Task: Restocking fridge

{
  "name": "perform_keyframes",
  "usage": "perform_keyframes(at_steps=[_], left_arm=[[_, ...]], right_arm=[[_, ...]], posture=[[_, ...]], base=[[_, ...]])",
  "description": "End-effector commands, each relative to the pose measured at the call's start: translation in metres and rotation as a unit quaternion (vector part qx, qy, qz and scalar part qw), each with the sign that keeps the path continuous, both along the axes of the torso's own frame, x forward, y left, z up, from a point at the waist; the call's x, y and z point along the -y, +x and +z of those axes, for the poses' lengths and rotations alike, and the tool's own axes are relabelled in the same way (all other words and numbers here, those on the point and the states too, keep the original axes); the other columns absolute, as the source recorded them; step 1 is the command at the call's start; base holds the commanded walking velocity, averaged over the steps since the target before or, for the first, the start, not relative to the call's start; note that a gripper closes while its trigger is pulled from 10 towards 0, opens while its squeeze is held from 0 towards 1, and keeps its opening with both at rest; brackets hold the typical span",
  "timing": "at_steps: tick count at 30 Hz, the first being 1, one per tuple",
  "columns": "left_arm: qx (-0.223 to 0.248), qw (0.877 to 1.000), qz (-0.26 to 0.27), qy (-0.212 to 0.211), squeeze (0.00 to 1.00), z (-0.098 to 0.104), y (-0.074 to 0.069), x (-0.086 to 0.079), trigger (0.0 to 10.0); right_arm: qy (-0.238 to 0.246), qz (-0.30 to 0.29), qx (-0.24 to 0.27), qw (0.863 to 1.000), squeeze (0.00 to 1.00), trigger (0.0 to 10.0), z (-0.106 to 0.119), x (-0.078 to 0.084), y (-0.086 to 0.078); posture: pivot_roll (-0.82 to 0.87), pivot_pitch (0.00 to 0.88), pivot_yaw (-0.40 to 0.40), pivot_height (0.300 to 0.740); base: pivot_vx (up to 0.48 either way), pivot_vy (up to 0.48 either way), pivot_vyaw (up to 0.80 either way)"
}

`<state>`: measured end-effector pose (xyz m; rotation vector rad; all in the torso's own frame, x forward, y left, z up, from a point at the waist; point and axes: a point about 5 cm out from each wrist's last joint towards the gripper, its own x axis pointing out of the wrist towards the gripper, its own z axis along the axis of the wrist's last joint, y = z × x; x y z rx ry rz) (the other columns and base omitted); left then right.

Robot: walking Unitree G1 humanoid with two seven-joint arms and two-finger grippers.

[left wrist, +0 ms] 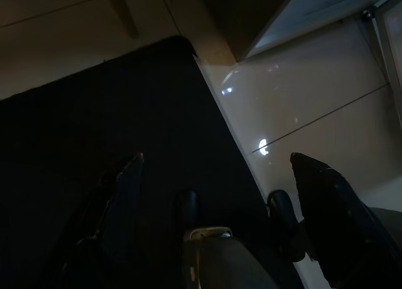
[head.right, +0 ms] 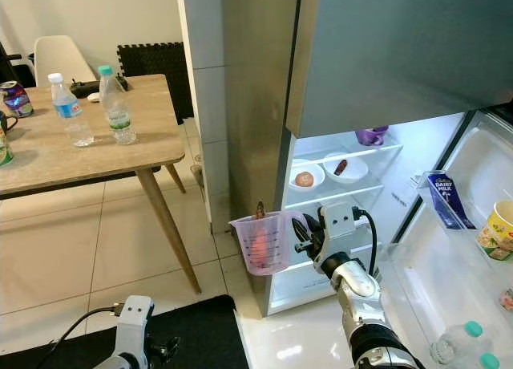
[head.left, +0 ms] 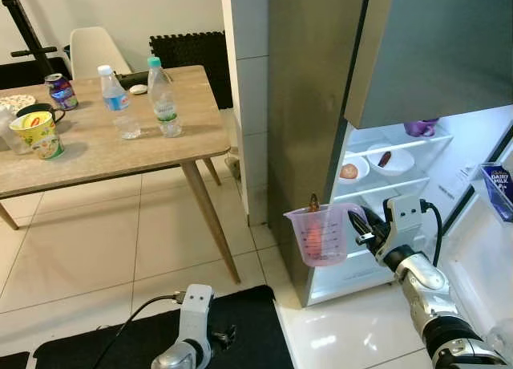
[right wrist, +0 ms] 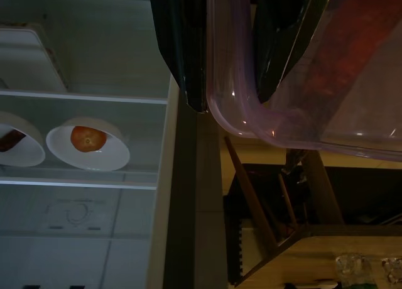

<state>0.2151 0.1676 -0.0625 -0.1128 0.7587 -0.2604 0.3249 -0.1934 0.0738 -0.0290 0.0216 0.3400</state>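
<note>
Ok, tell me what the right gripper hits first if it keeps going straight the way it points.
Probably the steel fridge side wall: the right gripper, shut on the pink translucent measuring cup, points leftward across the fridge front. Depth is unclear.

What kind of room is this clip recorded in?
Most likely a home kitchen or dining area: an open fridge with bowls of food on its shelves, a wooden dining table holding water bottles and a white chair behind it.

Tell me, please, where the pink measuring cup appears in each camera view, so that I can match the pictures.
Left eye view: pink measuring cup, lower centre-right, held by the right gripper.
Right eye view: lower centre, before the open fridge.
Left wrist view: not in it.
Right wrist view: its rim between the fingers.
Shared landmark: the white bowl holding a round fruit.
</note>
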Motion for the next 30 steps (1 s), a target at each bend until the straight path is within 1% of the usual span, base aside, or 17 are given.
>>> perform_keyframes(at_steps=[1, 30], left_arm=[[-0.009, 1.0, 0.005, -0.005, 0.0, -0.0019, -0.0029, -0.0011, 10.0], [-0.015, 1.0, 0.001, -0.01, 0.0, -0.0042, -0.0066, 0.0015, 10.0]], right_arm=[[-0.002, 0.004, 0.001, 1.0, 0.0, 10.0, 0.0006, -0.0025, 0.0013], [-0.018, 0.025, 0.001, 1.0, 0.0, 10.0, -0.0004, -0.0074, 0.0003]], posture=[[-0.04, 0.0, -0.03, 0.74], [-0.04, 0.0, -0.031, 0.74]], base=[[0.0, -0.334, 0.0], [0.0, -0.361, 0.0]])
